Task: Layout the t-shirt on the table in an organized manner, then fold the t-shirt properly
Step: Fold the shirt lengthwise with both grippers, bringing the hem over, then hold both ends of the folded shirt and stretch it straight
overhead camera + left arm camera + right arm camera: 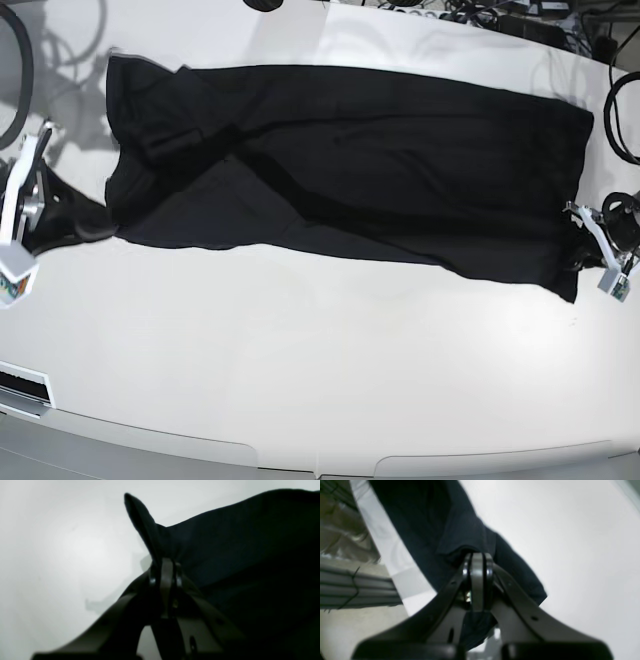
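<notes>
Right now the black soft-fabric t-shirt [350, 170] is held stretched over the glossy white bench [300, 380]. Your left jaws [167, 566] and right jaws [477, 560] are each clamped on fabric at opposite ends; keep tension even and lower both together.

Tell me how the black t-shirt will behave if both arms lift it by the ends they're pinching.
Likely floppy: the t-shirt is creased, its ends held up off the table, and bunches where the left gripper pinches it. It would probably sag in the middle between that and the right gripper. It may slide easily, since the tabletop looks glossy.
</notes>
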You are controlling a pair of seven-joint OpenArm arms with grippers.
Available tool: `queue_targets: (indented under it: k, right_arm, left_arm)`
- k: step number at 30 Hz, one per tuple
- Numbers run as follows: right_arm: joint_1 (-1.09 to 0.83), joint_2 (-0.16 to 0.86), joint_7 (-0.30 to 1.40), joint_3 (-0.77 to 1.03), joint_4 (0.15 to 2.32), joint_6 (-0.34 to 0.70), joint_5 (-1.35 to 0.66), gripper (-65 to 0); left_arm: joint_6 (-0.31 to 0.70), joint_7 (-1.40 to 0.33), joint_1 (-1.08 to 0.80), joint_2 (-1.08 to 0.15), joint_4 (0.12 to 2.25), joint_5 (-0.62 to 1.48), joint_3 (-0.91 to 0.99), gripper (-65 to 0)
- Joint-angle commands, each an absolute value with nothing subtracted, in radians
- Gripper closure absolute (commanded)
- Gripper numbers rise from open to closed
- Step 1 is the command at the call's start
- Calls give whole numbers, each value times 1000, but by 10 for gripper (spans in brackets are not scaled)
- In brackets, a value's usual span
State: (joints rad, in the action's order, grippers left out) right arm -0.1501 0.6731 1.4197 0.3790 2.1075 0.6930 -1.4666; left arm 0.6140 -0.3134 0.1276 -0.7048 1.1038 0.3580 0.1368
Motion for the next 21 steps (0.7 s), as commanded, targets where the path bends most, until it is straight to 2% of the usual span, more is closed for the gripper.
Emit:
queue_targets:
  k: [1, 3, 5, 11, 16, 20, 21]
  right_arm:
    - [-151, 693, 1396, 386, 2121, 698, -1484, 0]
    - [-173, 693, 1396, 386, 2121, 698, -1484, 0]
    - [-192, 693, 1396, 386, 2121, 698, -1484, 0]
    - [-258, 692, 1396, 356, 2121, 698, -1484, 0]
    - [-308, 673, 1396, 261, 2120, 698, -1484, 0]
    - [-302, 622, 1396, 187, 2120, 698, -1484, 0]
    - [-302, 609, 1396, 173, 2120, 698, -1433, 0]
  left_arm:
    - [609, -292, 145, -731, 1097, 375, 144, 0]
    - [631, -292, 145, -731, 1065, 378, 144, 0]
    - [698, -288, 145, -731, 1057, 379, 144, 0]
    - [698, -285, 147, -737, 1063, 455, 144, 0]
    - [698, -293, 157, -737, 1063, 473, 144, 0]
    - [698, -403, 181, -747, 1077, 582, 144, 0]
    - [698, -449, 183, -752, 1091, 631, 144, 0]
